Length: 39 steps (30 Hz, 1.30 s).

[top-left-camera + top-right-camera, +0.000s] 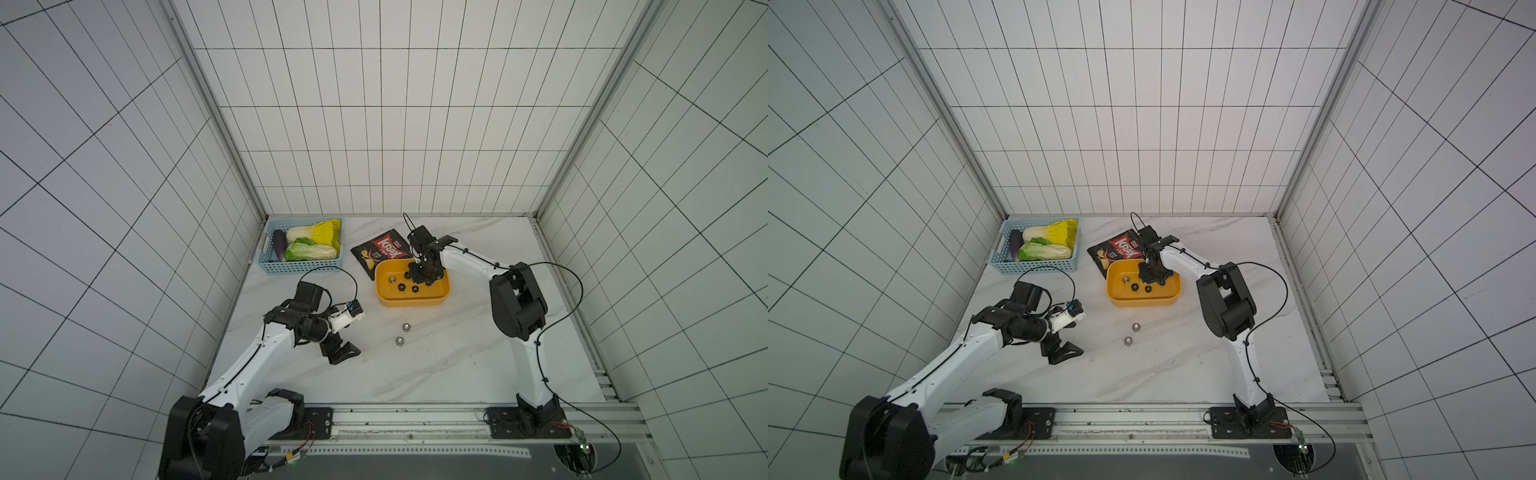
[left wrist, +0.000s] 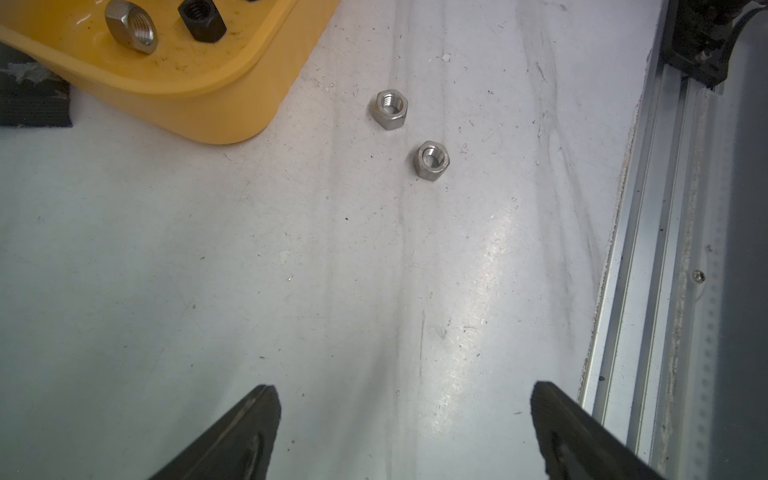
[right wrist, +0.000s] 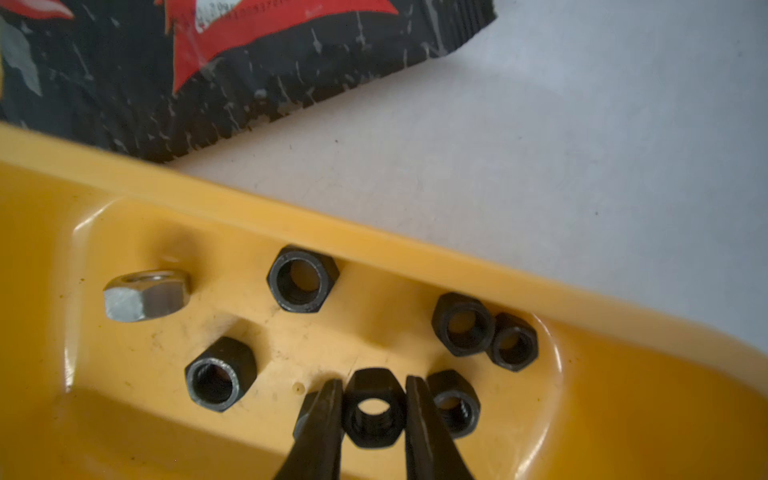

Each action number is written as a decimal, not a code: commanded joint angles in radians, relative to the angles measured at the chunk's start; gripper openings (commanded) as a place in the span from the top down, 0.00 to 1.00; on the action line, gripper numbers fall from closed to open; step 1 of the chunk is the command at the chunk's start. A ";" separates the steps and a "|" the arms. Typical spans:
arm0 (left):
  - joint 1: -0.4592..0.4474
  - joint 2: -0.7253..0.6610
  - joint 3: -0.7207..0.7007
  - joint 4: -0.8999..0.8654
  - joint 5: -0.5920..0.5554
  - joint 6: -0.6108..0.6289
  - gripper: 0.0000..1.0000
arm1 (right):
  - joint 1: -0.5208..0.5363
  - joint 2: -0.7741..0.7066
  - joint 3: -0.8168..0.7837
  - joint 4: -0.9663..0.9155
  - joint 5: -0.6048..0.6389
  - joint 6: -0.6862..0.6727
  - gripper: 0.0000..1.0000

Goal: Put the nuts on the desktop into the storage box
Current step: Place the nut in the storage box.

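So, marbled desktop (image 1: 436, 365) is sitting inside gridded walls (image 1: 374, 124); right gripper (image 3: 374, 382) is pinching a black nut (image 3: 374, 415), left gripper (image 2: 403, 388) is gaping wide.

White marble counter (image 1: 457, 365): blue basket (image 1: 303, 268) in far-left corner, chip bag (image 1: 376, 249) mid-back against yellow storage box (image 1: 411, 301), two silver nuts (image 1: 406, 328) loose mid-counter, toward the front edge.

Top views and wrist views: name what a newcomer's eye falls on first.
The yellow storage box stands out on the white desktop, the right gripper reaching into it, its fingers pinching a black nut. Two silver nuts lie loose on the desktop nearer the robot, before the open left gripper.
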 commanded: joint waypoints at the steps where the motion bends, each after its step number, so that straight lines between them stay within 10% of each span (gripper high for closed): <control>1: -0.005 0.006 -0.008 -0.004 0.004 0.012 0.02 | -0.003 0.000 0.027 0.026 -0.004 0.012 0.90; 15: -0.005 0.002 -0.005 -0.007 0.002 0.012 0.02 | -0.002 -0.063 0.026 0.008 0.002 0.012 0.48; 39: -0.085 0.055 0.193 -0.087 0.009 0.074 0.02 | 0.022 -0.679 -0.251 -0.061 0.022 0.043 0.19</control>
